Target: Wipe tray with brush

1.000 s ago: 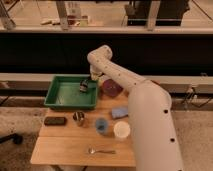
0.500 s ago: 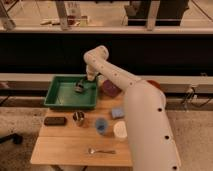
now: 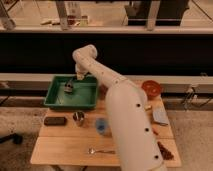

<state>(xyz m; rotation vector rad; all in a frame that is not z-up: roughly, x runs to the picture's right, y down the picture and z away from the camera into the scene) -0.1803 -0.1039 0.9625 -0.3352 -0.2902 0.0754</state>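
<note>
The green tray (image 3: pixel 56 102) sits at the back left of the wooden table. My white arm reaches from the lower right over the tray. My gripper (image 3: pixel 70 85) hangs down over the tray's back edge, near its middle and a little to the right. A small dark thing at its tip, the brush (image 3: pixel 68 90), touches or is just above the tray floor.
A flat black block (image 3: pixel 55 120) and a small metal cup (image 3: pixel 78 118) stand in front of the tray. A blue cup (image 3: pixel 101 125) is next to the arm. A metal spoon (image 3: pixel 100 150) lies near the front edge. A red bowl (image 3: pixel 151 88) sits at the back right.
The arm has swung left, carrying the gripper and brush from the tray's right part toward its middle.
</note>
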